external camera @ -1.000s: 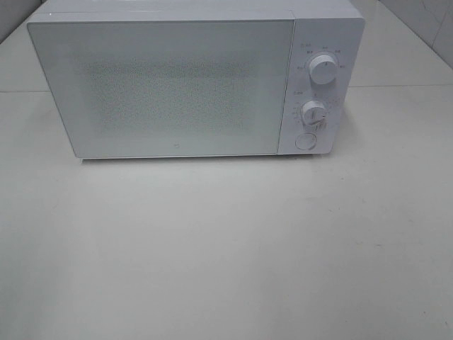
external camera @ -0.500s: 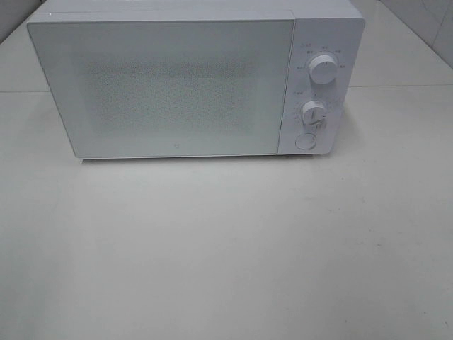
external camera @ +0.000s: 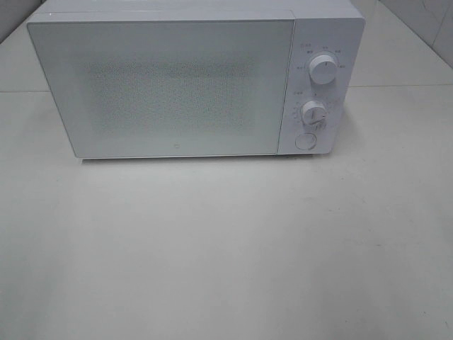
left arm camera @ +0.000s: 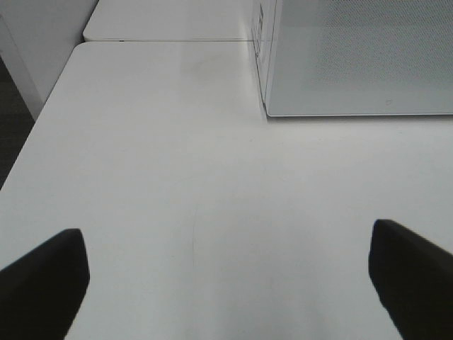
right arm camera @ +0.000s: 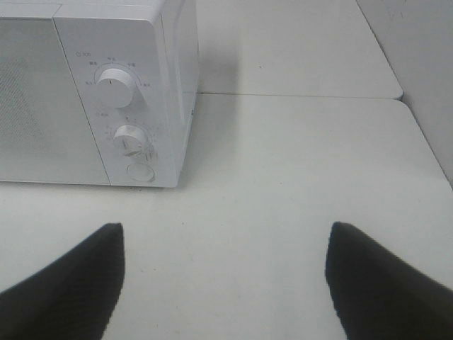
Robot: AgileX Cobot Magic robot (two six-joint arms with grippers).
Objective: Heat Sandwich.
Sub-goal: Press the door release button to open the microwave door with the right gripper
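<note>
The sandwich is showing in none of the views, so where it is lying relative to either claw cannot be told. The microwave (external camera: 177, 85) is sitting with its door (external camera: 163, 92) shut, and the frosted, finely speckled panel is letting nothing through. The left gripper (left arm camera: 225, 248) is hanging over the table (external camera: 226, 248) with its dark fingers (left arm camera: 42, 283) spread wide and only bare tabletop between them. The right gripper (right arm camera: 226, 237) is hanging the same way, its black, tapering fingers (right arm camera: 71, 283) parted and pinching nothing. In the high view the microwave is filling the upper part of the frame, from the upper left to right of centre. It is a boxy white shell with rounded corners. On its right-hand panel the upper knob (external camera: 323, 71) is sitting above the lower knob (external camera: 313, 112), with a round button (external camera: 305, 140) beneath them, and tiny markings ringing the knobs are too small to read. The table is looking matte, smooth and off-white, and a thin seam (external camera: 403, 86) is crossing it at the right of the frame. Pale tiled wall (external camera: 432, 21) is showing in the upper right corner, and the left wrist view is catching a strip of dark floor (left arm camera: 10, 120) beyond the table's edge.
</note>
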